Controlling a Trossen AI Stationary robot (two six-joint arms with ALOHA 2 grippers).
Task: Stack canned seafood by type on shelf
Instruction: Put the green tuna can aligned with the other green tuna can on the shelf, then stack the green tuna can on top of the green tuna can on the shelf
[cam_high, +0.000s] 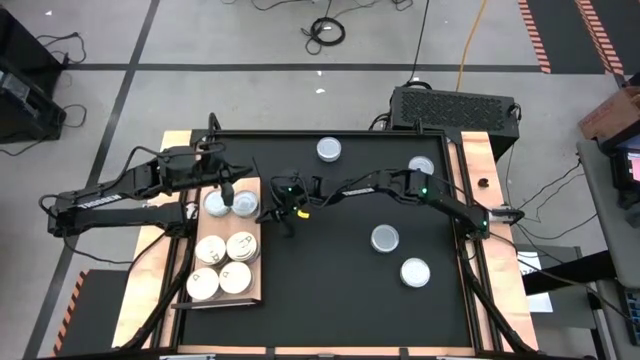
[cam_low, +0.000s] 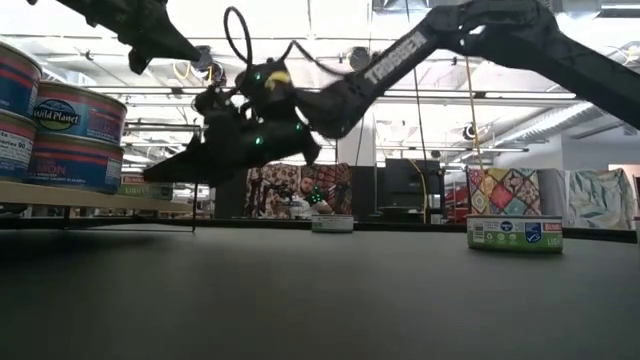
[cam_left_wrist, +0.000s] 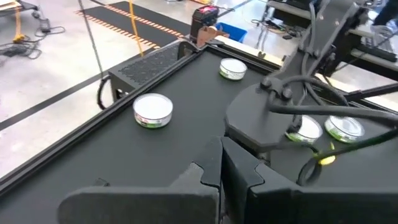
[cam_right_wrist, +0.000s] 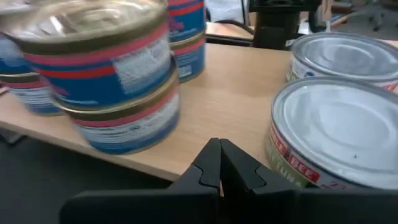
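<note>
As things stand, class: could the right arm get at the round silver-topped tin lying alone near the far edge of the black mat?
Probably yes. The round silver-topped tin sits alone on open black mat, nothing beside it. The right gripper, shut and empty, hangs by the wooden shelf, so it must swing back first.

Tins (cam_right_wrist: 336, 134): shiny metal tops, glossy paper labels. Shelf (cam_right_wrist: 230, 106): smooth matt wood.
</note>
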